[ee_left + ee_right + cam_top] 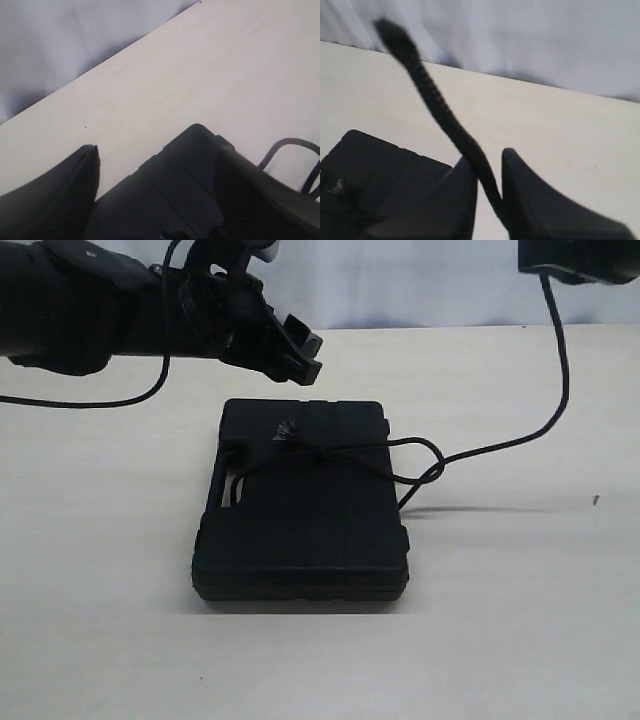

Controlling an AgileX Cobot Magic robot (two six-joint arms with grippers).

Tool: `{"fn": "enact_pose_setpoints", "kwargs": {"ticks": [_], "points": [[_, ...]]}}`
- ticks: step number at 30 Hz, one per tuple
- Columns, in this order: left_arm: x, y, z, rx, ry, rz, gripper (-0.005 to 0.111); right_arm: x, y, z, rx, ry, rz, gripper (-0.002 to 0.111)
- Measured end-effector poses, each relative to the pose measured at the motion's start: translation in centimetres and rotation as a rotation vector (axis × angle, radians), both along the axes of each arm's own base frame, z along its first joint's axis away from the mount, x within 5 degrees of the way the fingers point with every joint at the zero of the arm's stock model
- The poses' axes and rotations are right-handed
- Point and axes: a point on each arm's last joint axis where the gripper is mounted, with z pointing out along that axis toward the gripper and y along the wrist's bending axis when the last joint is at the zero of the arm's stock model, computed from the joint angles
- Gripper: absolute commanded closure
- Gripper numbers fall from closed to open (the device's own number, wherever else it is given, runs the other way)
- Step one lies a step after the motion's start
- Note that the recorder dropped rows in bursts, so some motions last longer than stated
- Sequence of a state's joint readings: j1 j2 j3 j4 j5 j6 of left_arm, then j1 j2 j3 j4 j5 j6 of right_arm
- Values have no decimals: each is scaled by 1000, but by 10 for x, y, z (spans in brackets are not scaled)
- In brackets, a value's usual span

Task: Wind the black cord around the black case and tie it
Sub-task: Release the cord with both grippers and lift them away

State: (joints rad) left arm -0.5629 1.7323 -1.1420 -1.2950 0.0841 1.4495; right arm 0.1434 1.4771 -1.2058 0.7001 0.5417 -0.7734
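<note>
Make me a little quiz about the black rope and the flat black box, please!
1. True or false: the thin black braided cord lies across the top of the flat rectangular black plastic case.
2. Fill in: the open left gripper, hovering above the case, holds ____.
3. The cord runs between whose fingers? A: left gripper. B: right gripper. C: neither.
Key: 1 true; 2 nothing; 3 B.

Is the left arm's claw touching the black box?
Apart: the exterior view shows bare table between the left fingers and the black case.
</note>
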Motion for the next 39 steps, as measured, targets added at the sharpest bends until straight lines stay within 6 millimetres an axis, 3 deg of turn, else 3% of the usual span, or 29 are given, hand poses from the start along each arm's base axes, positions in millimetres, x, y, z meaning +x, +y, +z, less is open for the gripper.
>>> {"fn": "enact_pose_setpoints", "kwargs": {"ticks": [2,3,5,9,13,20,26,28,30,31,32,34,39], "points": [[-1,-1,0,-5,7,-6,45,10,0,-14,-2,34,-16,43],[-1,-1,0,-6,8,-7,45,15,1,-21,-1,52,-26,22],[-1,-1,0,-8,10,-8,45,22,1,-32,18,85,-59,-1],[-1,-1,0,-6,9,-9,45,22,-2,-33,-20,81,-62,-1],[-1,-1,0,-6,9,-9,47,14,-8,-18,-60,45,-108,-1],[-2,-1,1,-35,28,5,77,-11,-33,13,-232,-16,-266,-1],[-11,0,22,-85,12,-29,100,-35,-52,34,-340,-28,-386,-1],[-17,2,35,-115,-2,-40,107,-43,-55,38,-352,-14,-403,8],[-23,4,49,-144,-21,-52,107,-48,-56,39,-359,7,-415,27],[-27,6,56,-163,-28,-58,107,-51,-57,39,-363,25,-421,41],[-30,7,62,-175,-31,-65,107,-53,-58,39,-368,39,-424,73],[-41,10,77,-212,-22,-81,107,-59,-60,36,-388,108,-437,103],[-74,32,91,-77,139,-74,107,-75,-52,22,-387,334,-358,104]]}}
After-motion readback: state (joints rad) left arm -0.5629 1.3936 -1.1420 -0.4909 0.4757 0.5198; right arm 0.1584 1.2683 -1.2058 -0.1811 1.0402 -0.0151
